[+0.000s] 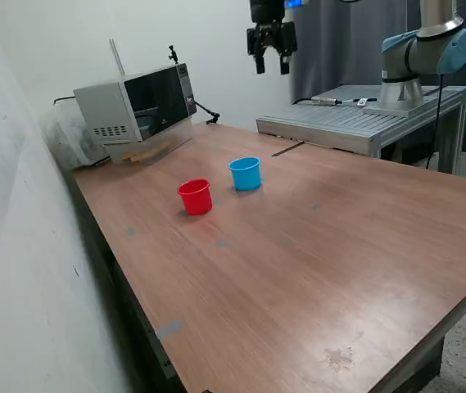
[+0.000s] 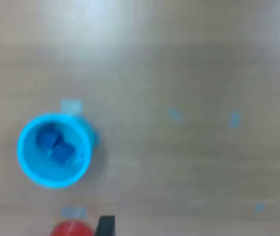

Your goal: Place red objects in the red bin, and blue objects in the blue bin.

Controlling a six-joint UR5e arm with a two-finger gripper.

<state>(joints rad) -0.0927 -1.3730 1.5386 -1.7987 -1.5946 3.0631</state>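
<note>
Above the table [image 1: 314, 246], the claw [image 1: 271, 60] hangs high, fingers apart.

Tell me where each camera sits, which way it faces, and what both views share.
Exterior view: off the arm, raised beyond a table corner, looking down across the brown wooden table at the small round red plastic cup and small round light-blue plastic cup; the black two-finger gripper hangs high, fingers apart, holding nothing.
Wrist view: on the wrist, facing straight down; two dark-blue cubes lie inside the light-blue cup; dark finger tips show at the frame edge.
Shared: both cups and the tabletop.
</note>
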